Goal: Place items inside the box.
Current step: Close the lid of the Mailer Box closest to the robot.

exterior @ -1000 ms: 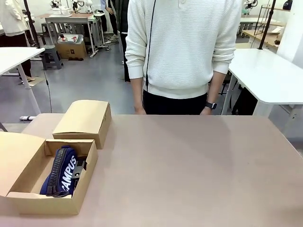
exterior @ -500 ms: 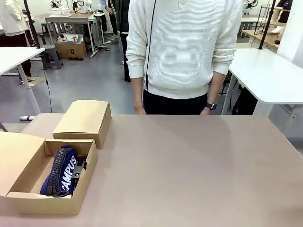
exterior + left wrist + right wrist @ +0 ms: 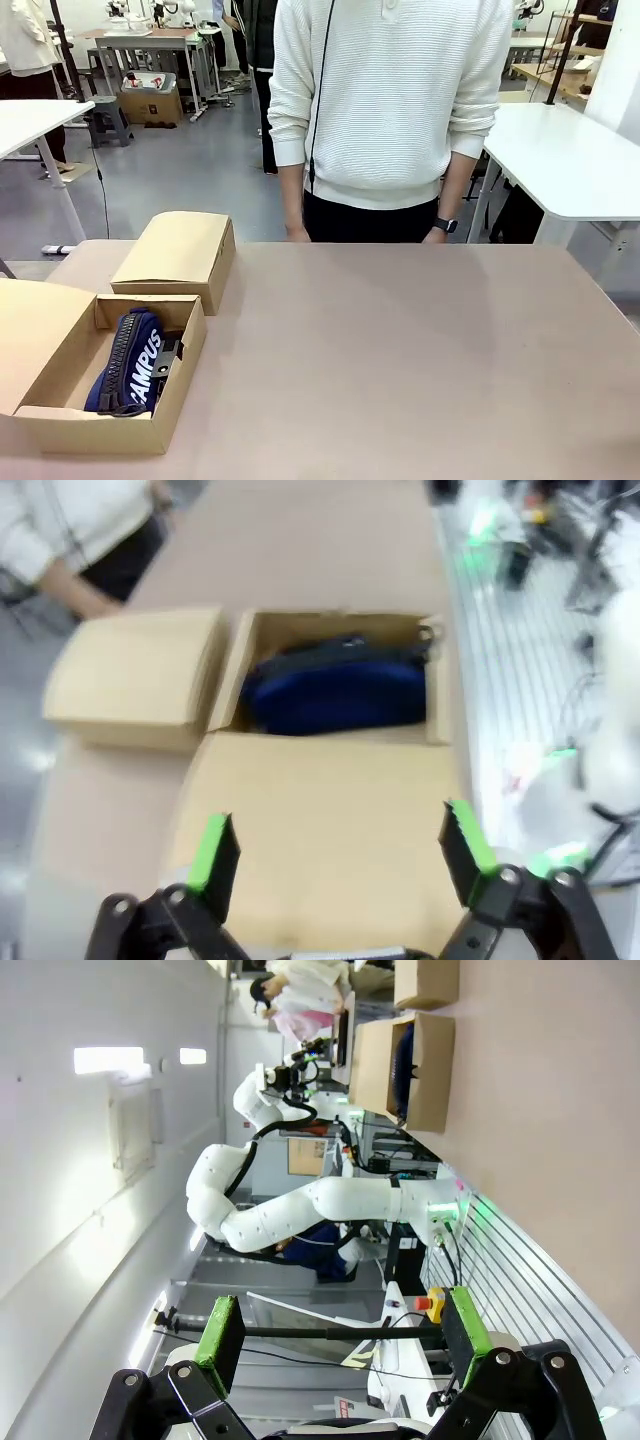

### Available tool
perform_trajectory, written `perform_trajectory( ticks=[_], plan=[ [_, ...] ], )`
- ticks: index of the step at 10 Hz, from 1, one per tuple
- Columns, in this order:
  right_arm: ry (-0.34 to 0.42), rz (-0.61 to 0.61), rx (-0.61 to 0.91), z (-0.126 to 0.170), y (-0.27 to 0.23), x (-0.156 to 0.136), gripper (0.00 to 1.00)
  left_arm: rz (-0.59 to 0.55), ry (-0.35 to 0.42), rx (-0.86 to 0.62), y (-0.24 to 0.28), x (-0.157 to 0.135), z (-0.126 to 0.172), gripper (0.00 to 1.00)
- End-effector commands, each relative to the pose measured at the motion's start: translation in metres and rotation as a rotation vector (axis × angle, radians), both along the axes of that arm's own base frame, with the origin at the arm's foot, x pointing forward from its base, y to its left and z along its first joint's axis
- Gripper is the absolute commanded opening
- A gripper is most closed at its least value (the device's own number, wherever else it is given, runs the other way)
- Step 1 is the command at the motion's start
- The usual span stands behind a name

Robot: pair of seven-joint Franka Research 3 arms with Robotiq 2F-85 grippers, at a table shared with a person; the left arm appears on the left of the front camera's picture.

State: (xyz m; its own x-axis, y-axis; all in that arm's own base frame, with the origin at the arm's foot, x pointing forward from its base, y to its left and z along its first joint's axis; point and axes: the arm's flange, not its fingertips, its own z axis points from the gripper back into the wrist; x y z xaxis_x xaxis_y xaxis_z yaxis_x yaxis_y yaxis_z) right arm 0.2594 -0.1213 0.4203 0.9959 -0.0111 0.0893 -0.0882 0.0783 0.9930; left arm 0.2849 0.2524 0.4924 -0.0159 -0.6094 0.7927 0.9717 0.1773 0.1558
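The box sits open at the table's near left corner, lid folded flat outward, with the pouch lying inside. A smaller box stands closed just behind it. The left gripper hangs wide open above the lid, holding nothing; the right gripper is equally spread and empty.

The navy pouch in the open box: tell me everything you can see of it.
The navy pouch is soft fabric with "CAMPUS" in white along one side and a dark zip along its upper edge. It lies lengthwise inside the open cardboard box at the table's near left corner, taking up most of the inside. A small black item sits against its right side, too hidden to identify. The left wrist view shows it blurred. No hand or pincer touches it.
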Motion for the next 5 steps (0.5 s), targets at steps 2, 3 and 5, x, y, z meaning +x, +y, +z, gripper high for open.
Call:
perform_trajectory(
  ticks=[2,3,5],
  plan=[
    [-0.014,0.001,0.008,0.001,-0.002,-0.001,1.00,-0.067,0.105,-0.032,-0.012,-0.004,-0.007,1.00],
    [-0.014,0.001,0.008,0.001,-0.002,-0.001,1.00,-0.067,0.105,-0.032,-0.012,-0.004,-0.007,1.00],
    [-0.014,0.001,0.008,0.001,-0.002,-0.001,1.00,-0.114,0.024,0.016,-0.006,-0.005,-0.014,1.00]
  ],
)
